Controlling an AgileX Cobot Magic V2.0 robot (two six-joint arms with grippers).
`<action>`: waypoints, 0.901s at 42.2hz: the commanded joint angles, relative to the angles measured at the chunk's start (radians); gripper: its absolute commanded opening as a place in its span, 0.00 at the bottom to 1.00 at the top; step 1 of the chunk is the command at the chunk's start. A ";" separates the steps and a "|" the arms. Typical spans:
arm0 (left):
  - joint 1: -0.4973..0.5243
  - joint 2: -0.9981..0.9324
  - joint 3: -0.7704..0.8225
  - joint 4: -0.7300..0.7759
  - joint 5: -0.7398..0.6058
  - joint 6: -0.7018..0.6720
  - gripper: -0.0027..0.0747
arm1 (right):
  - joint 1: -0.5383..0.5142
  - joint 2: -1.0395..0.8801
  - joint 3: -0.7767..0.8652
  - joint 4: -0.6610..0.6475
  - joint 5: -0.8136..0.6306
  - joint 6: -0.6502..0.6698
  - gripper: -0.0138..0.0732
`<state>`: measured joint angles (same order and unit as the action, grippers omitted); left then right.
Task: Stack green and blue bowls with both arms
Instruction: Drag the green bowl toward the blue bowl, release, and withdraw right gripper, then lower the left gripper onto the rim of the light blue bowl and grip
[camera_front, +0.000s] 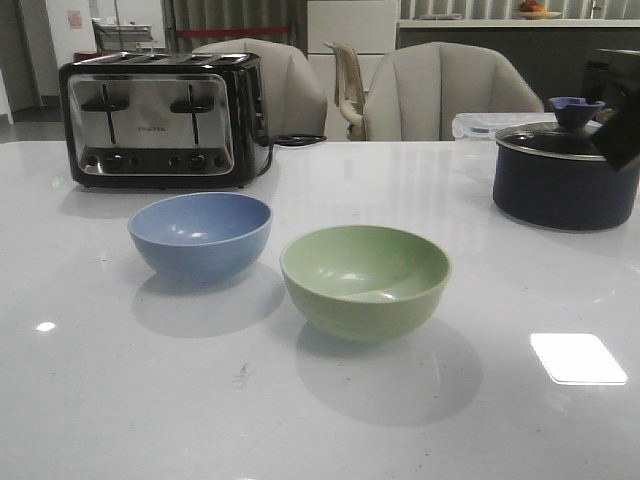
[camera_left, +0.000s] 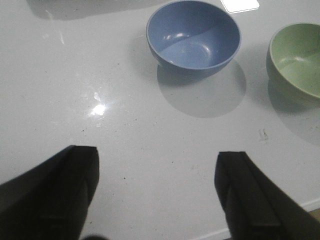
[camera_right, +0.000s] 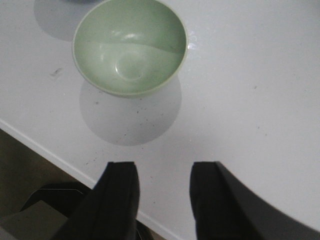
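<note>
So, count first: 2 bowls, 1 blue bowl (camera_front: 200, 234) and 1 green bowl (camera_front: 365, 281), both upright, empty, on the white desk (camera_front: 120, 400). Front view: blue sits at approx 10 o'clock from the green one, near but not touching; each has its own shadow w/ a gap of bare desk between. Nothing stacked yet.

Other stuff, 1 each: toaster (camera_front: 160, 120) at the far left of the desk, 12 o'clock from the blue bowl; dark lidded pot (camera_front: 560, 175) at far right, approx 2 o'clock from the green bowl, w/ a blue knob on the lid. 1 clear plastic box (camera_front: 480, 125) behind the pot, mostly hidden. 2 padded chairs (camera_front: 450, 90) beyond the desk, lower parts cut off by its edge.

Pincers: 2, only a dark blurry part of one seen in the front view, at the right edge. Left pincer (camera_left: 157, 192), wrist view only: fingers spread wide, nothing between them but bare desk, well apart from the blue bowl (camera_left: 193, 37); green bowl (camera_left: 297, 62) cut off at the frame edge there. Right pincer (camera_right: 164, 200): fingers apart w/ a narrower gap, holding nothing, hanging over the desk edge, green bowl (camera_right: 130, 47) well ahead of it. Finger bases cut off in both wrist views. Dark blurry shape below the desk edge in right wrist view, can't tell what.
</note>
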<state>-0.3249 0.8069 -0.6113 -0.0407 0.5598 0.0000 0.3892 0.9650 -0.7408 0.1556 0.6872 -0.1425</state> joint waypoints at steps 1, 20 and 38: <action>-0.008 0.062 -0.091 -0.012 -0.047 0.000 0.72 | 0.001 -0.061 0.003 -0.002 -0.047 -0.014 0.59; -0.008 0.549 -0.474 -0.010 0.100 0.000 0.72 | 0.001 -0.070 0.007 -0.001 -0.002 -0.014 0.59; 0.000 0.958 -0.789 0.073 0.095 0.000 0.72 | 0.001 -0.070 0.007 -0.001 -0.003 -0.014 0.59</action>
<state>-0.3257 1.7508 -1.3223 0.0091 0.6998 0.0000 0.3892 0.9043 -0.7072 0.1556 0.7328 -0.1429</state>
